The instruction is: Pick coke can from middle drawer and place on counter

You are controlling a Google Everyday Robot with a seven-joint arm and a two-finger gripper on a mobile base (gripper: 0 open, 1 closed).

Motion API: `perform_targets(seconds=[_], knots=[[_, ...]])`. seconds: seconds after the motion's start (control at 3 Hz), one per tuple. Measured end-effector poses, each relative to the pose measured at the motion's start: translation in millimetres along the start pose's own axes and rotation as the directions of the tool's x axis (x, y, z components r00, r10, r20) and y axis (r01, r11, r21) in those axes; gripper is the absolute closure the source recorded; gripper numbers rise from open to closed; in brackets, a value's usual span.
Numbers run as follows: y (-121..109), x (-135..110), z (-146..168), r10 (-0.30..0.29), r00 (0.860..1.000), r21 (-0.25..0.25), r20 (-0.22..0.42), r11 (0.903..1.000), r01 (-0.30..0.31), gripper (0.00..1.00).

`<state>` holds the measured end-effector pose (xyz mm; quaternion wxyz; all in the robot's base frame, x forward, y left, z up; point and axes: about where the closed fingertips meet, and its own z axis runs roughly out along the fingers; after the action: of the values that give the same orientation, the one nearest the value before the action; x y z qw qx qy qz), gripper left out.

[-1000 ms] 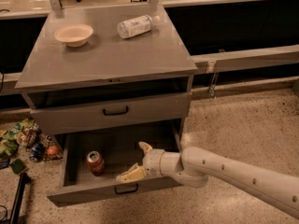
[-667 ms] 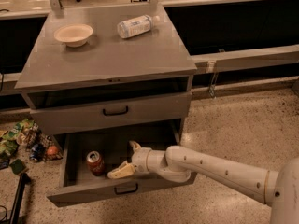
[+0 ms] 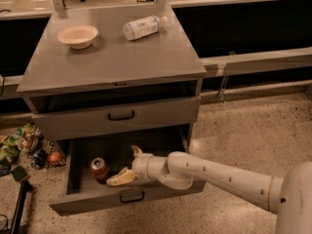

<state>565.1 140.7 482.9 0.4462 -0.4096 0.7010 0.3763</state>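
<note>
The coke can (image 3: 99, 169) stands upright on the floor of the pulled-out middle drawer (image 3: 87, 202), at its left side. My gripper (image 3: 126, 165) is inside the drawer just right of the can, close to it but not around it. It is open, with one cream fingertip (image 3: 118, 178) low beside the can and the other (image 3: 136, 151) farther back. The white arm reaches in from the lower right. The counter (image 3: 122, 62) is the grey cabinet top above.
A cream bowl (image 3: 77, 35) and a clear plastic bottle (image 3: 142, 27) lying on its side are at the back of the counter. A closed drawer (image 3: 121, 115) sits above the open one. Snack bags and cans (image 3: 24, 147) litter the floor at left. A grey ledge (image 3: 258, 60) runs to the right.
My gripper has moved left inside the drawer, from the middle to just beside the can. The can has not moved.
</note>
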Motion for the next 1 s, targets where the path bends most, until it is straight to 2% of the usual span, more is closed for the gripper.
perform_targets(seconds=[0.33,0.67,1.0], knots=[[3,-10,26,-0.025,0.999,0.013,0.038,0.9996,0.025,0.00],[0,-18,52,-0.072,0.997,0.011,0.033,0.9974,0.072,0.00],[1,-20,76,-0.145,0.989,0.000,-0.023,0.9894,0.145,0.00]])
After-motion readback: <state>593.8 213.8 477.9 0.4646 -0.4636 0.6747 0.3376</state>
